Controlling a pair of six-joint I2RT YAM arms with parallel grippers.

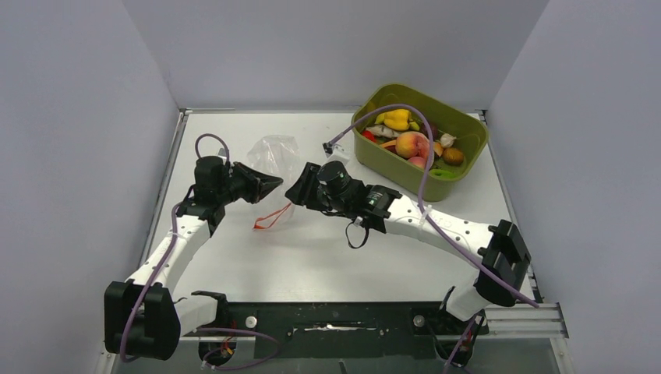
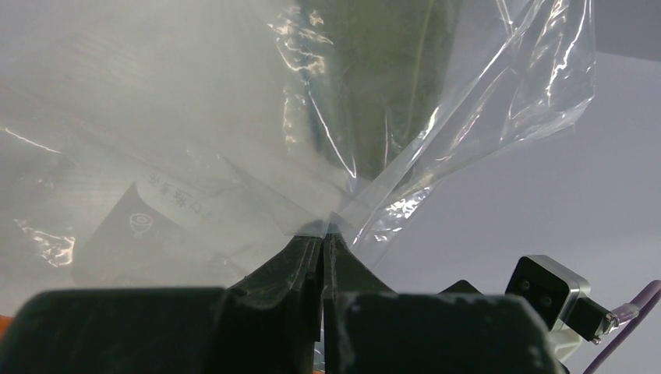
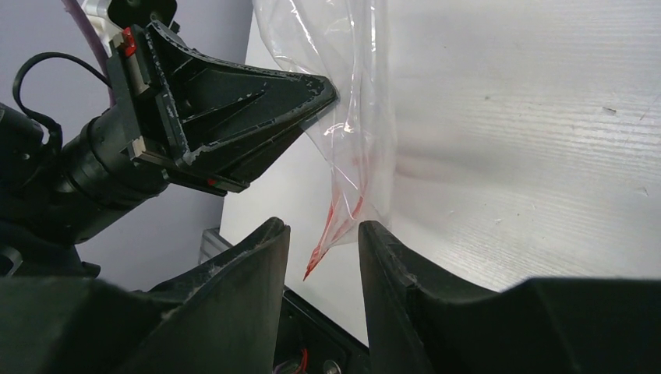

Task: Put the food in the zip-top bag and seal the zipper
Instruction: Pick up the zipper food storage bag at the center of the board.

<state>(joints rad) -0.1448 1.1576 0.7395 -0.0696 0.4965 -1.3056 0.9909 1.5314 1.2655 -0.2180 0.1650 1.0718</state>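
Left claw [image 2: 326,234] pressed together, pinching clear film of zip-top bag [image 1: 274,152]; bag hangs from it over desk [image 1: 312,257]. Right claw [image 3: 321,227] spread, jaws either side of red zipper [image 3: 337,222] corner, not gripping. Food [image 1: 411,144] in olive tub [image 1: 390,175], back right.

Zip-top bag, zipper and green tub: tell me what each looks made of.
The zip-top bag: thin clear plastic film, glossy; it crinkles, catches glare and shows the table through it. The zipper: red-orange strip, probably stiffer plastic. The green tub: apparently rigid moulded plastic, smooth olive walls, rounded corners.
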